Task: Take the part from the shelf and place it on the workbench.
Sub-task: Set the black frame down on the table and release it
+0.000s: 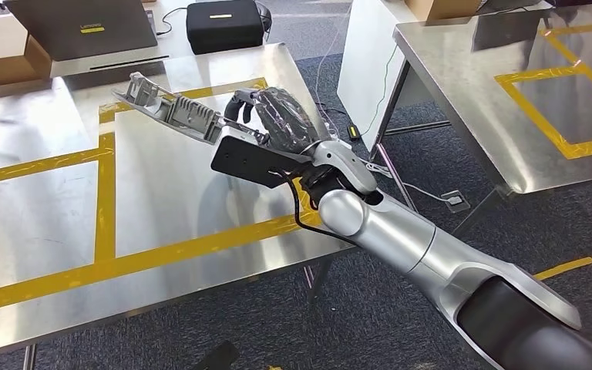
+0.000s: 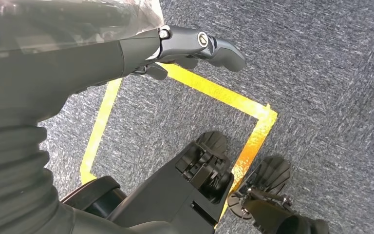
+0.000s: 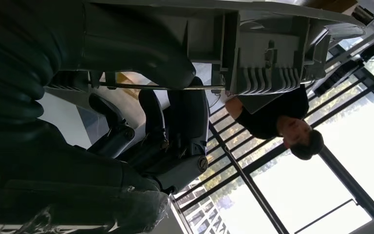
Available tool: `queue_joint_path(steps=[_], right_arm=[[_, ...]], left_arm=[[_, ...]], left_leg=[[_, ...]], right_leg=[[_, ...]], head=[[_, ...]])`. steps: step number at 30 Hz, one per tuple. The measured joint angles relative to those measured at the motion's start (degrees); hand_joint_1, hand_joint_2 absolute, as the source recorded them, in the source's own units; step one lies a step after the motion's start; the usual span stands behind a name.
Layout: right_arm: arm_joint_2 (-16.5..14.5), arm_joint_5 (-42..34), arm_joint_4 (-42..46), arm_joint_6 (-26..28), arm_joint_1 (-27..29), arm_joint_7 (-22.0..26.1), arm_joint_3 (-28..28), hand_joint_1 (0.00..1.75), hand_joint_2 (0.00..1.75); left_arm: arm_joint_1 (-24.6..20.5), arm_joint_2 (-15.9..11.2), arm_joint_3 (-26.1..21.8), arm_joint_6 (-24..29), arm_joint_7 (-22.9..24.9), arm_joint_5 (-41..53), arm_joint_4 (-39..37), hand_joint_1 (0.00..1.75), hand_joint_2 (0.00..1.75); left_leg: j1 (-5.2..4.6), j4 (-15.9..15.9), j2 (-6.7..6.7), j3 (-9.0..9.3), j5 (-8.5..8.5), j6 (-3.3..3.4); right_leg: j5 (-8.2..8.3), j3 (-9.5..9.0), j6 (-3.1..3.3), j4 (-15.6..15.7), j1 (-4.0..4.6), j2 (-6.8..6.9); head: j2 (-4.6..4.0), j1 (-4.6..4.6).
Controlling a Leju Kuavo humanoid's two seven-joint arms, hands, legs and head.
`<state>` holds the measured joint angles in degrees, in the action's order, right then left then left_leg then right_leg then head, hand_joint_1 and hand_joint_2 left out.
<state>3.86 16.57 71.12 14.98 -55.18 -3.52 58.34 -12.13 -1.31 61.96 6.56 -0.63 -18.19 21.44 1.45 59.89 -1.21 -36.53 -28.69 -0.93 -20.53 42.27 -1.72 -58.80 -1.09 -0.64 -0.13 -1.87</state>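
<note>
Reaching in from the lower right of the head view, the right arm (image 1: 401,231) stretches over the near steel workbench (image 1: 38,231), and at its end the right hand (image 1: 277,116) grips the part (image 1: 171,108), a long grey moulded plastic piece with ribs. In the right wrist view the dark fingers (image 3: 185,112) curl around the part's (image 3: 272,53) underside, so the hold looks firm. The part sticks out from the hand away from the robot and to its left, its long axis running diagonally across the bench toward the far left corner, and it appears tilted, with the far tip a little higher than the held end. It looks to hang above the bench surface, over the area framed by yellow tape (image 1: 106,193), though I cannot tell for sure whether any of it touches the steel. The coming move, as I judge it, is a straight lowering along that same line until the part lies flat, then letting go. The left hand (image 2: 195,46) hangs down toward the carpet, fingers loosely out with nothing in them, well apart from the part. Beyond the bench, a person (image 3: 277,117) stands in the right wrist view.
</note>
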Motion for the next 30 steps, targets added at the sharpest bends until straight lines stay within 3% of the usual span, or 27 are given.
queue_joint_path(steps=[16, 30], right_arm=[[-4.92, -1.85, -11.79, -0.88, -1.39, 2.13, 1.95, 1.75, 1.75], [-6.79, -3.33, -17.29, -3.66, -1.1, 2.67, 3.86, 1.75, 1.75]], left_arm=[[-0.24, 0.08, -0.44, 0.0, -0.06, 0.08, 0.0, 0.0, 1.75], [-0.23, 0.08, -0.52, 0.13, 0.0, 0.23, 0.0, 0.0, 1.75]], left_leg=[[0.05, -0.21, 0.02, 0.43, -0.03, -0.27], [0.05, -0.3, 0.02, 0.96, -0.14, -0.37]], right_leg=[[-0.19, -0.2, 0.28, -0.11, 0.06, -0.02], [-0.34, -0.67, 0.27, -0.11, 0.07, -0.04]], head=[[0.0, -0.01], [0.0, -0.02]])
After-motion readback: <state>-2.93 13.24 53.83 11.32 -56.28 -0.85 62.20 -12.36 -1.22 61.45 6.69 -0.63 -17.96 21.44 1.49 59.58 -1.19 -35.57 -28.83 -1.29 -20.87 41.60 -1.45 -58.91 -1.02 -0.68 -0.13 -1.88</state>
